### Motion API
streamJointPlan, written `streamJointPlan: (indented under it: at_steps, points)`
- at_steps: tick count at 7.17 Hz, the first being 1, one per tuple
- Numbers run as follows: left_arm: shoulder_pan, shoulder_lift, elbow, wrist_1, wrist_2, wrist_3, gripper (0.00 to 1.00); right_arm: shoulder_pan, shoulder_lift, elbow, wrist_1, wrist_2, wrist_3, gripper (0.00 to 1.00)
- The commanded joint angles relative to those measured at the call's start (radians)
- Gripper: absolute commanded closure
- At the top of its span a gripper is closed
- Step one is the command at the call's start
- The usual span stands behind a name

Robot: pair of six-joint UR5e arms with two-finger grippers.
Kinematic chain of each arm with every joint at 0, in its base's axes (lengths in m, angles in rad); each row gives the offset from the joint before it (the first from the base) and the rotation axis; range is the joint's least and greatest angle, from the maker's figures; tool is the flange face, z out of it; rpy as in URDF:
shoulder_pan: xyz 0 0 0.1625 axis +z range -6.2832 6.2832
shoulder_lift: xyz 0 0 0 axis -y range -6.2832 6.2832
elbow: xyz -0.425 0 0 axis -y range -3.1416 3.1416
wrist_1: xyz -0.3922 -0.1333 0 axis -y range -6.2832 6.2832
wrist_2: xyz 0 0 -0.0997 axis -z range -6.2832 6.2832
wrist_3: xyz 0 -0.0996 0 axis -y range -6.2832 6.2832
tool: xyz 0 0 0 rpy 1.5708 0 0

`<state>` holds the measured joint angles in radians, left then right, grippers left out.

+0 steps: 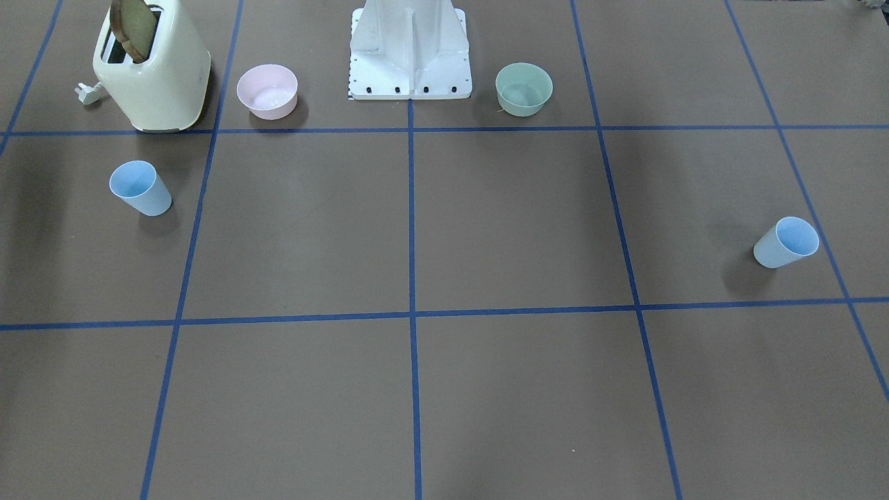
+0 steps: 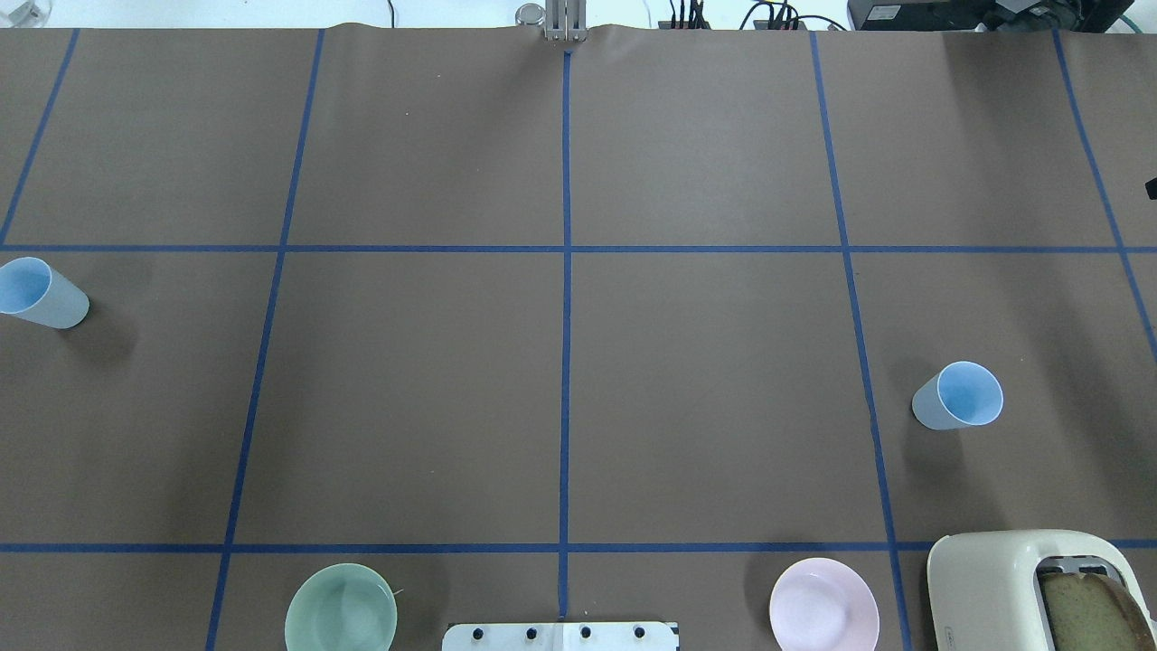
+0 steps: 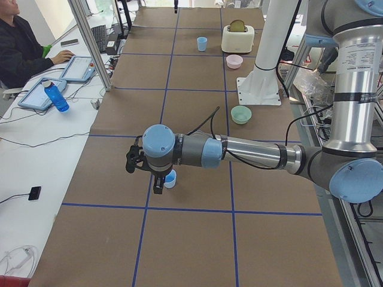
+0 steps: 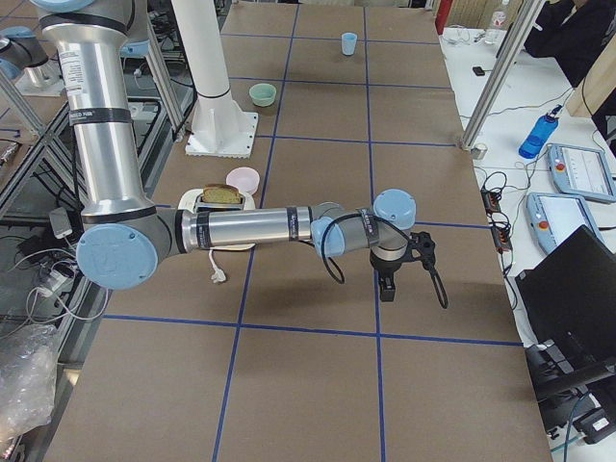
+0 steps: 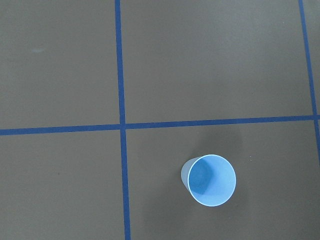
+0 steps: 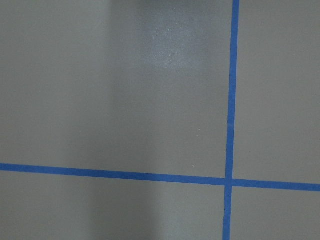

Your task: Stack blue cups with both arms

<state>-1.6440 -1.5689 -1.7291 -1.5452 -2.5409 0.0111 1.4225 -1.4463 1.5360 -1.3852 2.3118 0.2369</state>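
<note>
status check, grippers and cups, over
Empty, open/closed state unclear: left gripper, right gripper. Upright, unstacked, far apart: left cup, right cup. Nearby: toaster beside right cup, not touching.

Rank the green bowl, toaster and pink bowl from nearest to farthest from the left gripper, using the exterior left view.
From the left gripper:
1. Green bowl, mid-table.
2. Pink bowl, beyond it.
3. Toaster, far end.

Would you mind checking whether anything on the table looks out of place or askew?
Only a small thing: the bread slice leans crookedly out of the toaster, whose plug lies loose beside it. The right-side blue cup, left-side blue cup, pink bowl and green bowl stand upright; nothing spilled.
</note>
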Motion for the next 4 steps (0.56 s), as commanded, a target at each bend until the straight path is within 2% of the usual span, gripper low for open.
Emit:
streamJointPlan:
  at_steps: [1, 3, 4]
  points:
    - [0.006, -0.023, 0.011, 0.005, 0.011, 0.001, 0.02, -0.005, -0.025, 0.036, 0.008, 0.008, 0.007, 0.00]
    - [0.058, -0.130, 0.116, 0.001, 0.081, 0.004, 0.02, -0.005, -0.031, 0.123, 0.015, 0.024, 0.112, 0.00]
    - [0.108, -0.154, 0.137, -0.003, 0.114, 0.001, 0.02, -0.005, -0.058, 0.166, 0.017, 0.037, 0.110, 0.00]
